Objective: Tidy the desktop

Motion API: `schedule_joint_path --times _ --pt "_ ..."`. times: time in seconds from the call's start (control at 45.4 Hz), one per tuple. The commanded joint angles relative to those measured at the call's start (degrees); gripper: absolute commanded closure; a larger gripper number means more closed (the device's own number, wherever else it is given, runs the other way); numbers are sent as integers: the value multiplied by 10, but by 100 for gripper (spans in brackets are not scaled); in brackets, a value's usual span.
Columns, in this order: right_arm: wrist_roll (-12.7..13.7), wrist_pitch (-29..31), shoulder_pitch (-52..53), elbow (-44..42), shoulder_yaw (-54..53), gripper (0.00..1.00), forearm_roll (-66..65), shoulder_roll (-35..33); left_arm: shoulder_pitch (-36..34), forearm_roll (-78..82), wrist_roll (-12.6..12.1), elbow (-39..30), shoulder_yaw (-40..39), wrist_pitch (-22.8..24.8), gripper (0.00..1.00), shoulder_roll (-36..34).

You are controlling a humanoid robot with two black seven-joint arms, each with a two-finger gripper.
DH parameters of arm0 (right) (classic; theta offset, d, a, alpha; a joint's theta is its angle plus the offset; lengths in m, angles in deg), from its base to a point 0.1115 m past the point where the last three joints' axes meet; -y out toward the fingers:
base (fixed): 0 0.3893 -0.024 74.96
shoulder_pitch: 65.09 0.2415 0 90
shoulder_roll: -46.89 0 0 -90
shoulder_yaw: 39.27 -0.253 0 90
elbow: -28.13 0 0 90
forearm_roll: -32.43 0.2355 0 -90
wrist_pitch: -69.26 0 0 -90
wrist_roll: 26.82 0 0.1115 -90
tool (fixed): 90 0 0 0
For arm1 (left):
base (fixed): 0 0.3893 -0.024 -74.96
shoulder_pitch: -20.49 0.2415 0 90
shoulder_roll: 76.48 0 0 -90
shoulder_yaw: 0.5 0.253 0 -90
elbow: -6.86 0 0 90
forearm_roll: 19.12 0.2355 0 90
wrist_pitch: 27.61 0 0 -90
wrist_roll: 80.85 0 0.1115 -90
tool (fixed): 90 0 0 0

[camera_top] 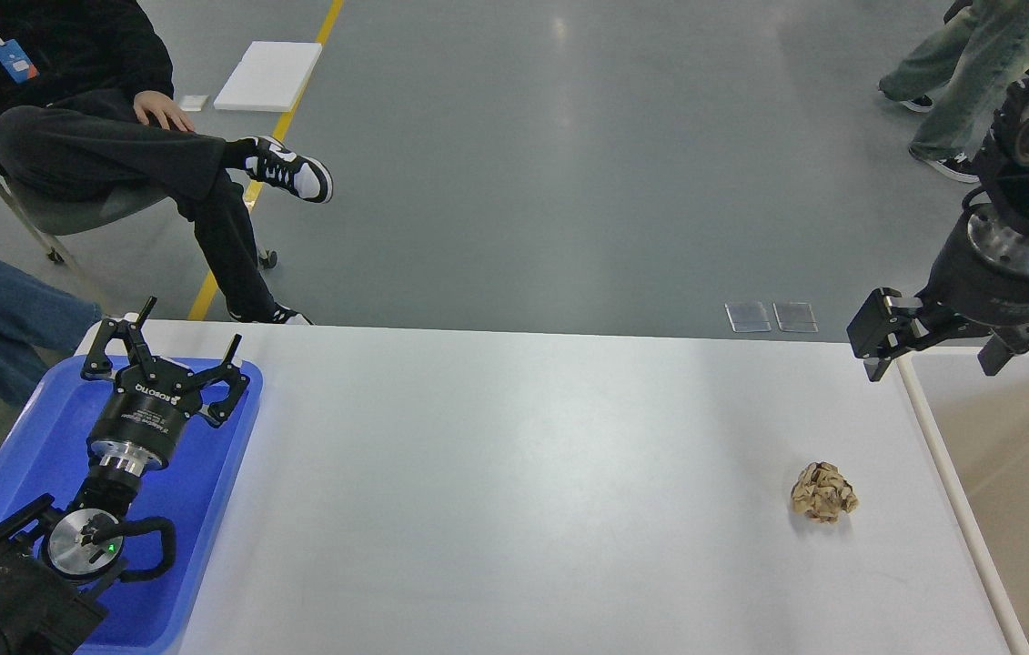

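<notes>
The white worktop (514,491) fills the lower middle of the frame, from the blue tray (214,509) at the lower left to the beige bin (1023,455) at the lower right. Its near edge is cut off by the bottom of the frame. On it, in the lower right part, lies one crumpled ball of brownish paper (824,492), near the bin's white rim but not touching it. The rest of the surface that I can see carries no other thing.

The left gripper (188,338) is at the left, over the far end of the blue tray. Its two fingers are spread apart and nothing is between them. The arm behind it covers a big part of the tray, so what lies under it is hidden. The tray's left and bottom sides go out of the frame.

The right gripper (933,350) is at the right edge, above the far corner of the bin. Its fingers stand wide apart and hold nothing. The upper part of this arm is cut off by the frame. The bin is also only partly seen; its inside looks plain beige.

In the upper left a seated person in black (114,136) is partly visible, the head outside the frame.
</notes>
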Motion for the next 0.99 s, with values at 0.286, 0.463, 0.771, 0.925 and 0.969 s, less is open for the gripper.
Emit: schedule_joint_path --times 0.286,0.463,0.771,0.925,0.969 --pt "0 0 -4 0 0 0 0 0 1 -1 -1 0 0 0 1 0" --pt "0 0 6 0 0 0 0 -2 0 -1 -1 0 0 0 1 0" --pt "0 0 8 0 -5 0 0 -2 0 -1 -1 0 0 0 1 0" --pt "0 0 9 0 -5 0 0 -1 0 -1 -1 0 0 0 1 0" --pt "0 0 6 0 -5 0 0 -1 1 -1 -1 0 0 0 1 0"
